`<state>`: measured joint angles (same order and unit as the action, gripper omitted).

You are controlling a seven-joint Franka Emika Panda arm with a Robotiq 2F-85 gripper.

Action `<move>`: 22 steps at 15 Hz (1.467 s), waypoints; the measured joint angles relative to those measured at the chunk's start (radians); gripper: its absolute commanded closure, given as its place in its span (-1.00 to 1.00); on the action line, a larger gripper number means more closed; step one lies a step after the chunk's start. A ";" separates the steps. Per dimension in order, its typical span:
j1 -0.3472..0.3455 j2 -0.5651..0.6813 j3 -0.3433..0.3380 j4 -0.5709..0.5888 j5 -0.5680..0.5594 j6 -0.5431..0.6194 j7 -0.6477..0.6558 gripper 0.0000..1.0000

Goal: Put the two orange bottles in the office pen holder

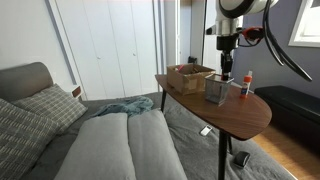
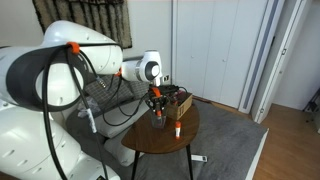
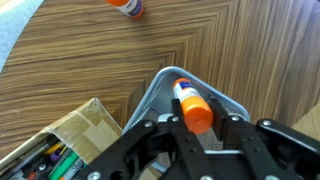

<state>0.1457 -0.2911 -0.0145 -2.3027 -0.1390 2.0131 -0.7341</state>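
Note:
My gripper (image 3: 196,125) is opening around an orange bottle (image 3: 189,103), orange cap toward the camera, white body pointing down into the grey mesh pen holder (image 3: 152,92). The bottle hangs inside the holder's opening. In both exterior views the gripper (image 1: 226,70) (image 2: 155,103) stands right over the holder (image 1: 216,91) (image 2: 158,119). The second orange bottle (image 1: 245,87) (image 2: 176,127) stands upright on the table beside the holder; in the wrist view it shows at the top edge (image 3: 127,6).
A brown cardboard box (image 1: 189,76) (image 3: 60,140) with pens and small items sits next to the holder. The round wooden table (image 1: 235,115) (image 2: 150,145) stands by a grey sofa (image 1: 110,140). The table edge is near the second bottle.

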 measured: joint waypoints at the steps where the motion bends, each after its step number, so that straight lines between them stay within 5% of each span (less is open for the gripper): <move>1: 0.000 0.001 0.000 -0.002 0.000 0.000 0.000 -0.39; 5: 0.000 0.002 0.000 -0.002 0.000 0.000 -0.001 -0.96; 12: -0.018 -0.021 -0.015 0.026 0.000 0.000 -0.001 -1.00; 22: -0.114 0.000 -0.141 0.047 0.011 0.002 -0.085 -1.00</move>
<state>0.0314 -0.2907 -0.1557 -2.2560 -0.1277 2.0153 -0.8195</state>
